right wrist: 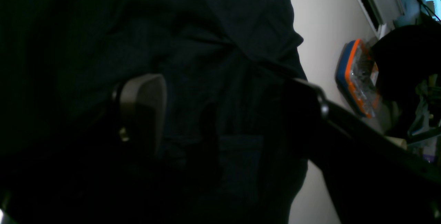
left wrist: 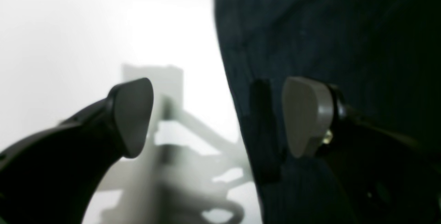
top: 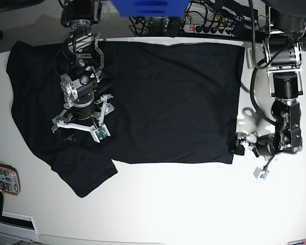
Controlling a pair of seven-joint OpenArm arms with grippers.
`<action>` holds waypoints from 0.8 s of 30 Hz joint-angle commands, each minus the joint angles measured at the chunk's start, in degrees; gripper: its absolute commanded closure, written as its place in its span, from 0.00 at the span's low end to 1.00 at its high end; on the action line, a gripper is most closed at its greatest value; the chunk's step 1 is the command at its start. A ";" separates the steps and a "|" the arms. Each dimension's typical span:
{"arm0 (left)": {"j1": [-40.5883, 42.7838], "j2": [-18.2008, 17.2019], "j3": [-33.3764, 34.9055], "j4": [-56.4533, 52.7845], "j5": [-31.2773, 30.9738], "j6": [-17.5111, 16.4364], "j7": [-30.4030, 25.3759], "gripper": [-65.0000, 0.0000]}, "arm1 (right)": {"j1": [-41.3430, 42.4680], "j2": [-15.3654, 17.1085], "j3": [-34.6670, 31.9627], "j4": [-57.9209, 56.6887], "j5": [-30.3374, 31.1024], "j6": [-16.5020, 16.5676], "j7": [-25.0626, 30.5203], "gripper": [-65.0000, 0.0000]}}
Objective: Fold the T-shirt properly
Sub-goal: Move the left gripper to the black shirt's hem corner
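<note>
The black T-shirt [top: 143, 97] is lying spread flat on the white table [top: 194, 204], unfolded; every fold is waiting. The left gripper [left wrist: 217, 117] is gaping at its hem edge, and the right gripper [top: 79, 125] is hovering spread over the cloth, gripping nothing.

Matt black cloth T-shirt [top: 168, 102] on a smooth white table [top: 194, 204].
</note>
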 commanded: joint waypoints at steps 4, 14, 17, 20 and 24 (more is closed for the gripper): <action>-2.32 -1.66 -0.30 1.07 -0.48 0.16 -0.66 0.12 | 0.78 0.12 0.12 1.17 -0.57 -0.49 0.88 0.23; -2.76 -2.54 -0.30 0.81 -0.04 6.49 -0.83 0.12 | 0.78 0.12 0.12 1.17 -0.57 -0.49 0.88 0.23; -2.76 -2.54 -0.30 0.81 -0.04 8.51 -0.83 0.12 | 0.78 0.03 0.03 1.17 -0.57 -0.49 0.79 0.23; -2.58 -2.54 -0.30 0.81 -0.04 10.71 -0.83 0.12 | 0.78 0.03 -0.14 1.17 -0.57 -0.49 -0.53 0.23; -2.58 -2.36 -0.13 0.81 -0.04 11.15 -0.83 0.12 | 0.86 0.03 -0.14 1.17 -0.57 -0.49 -1.67 0.23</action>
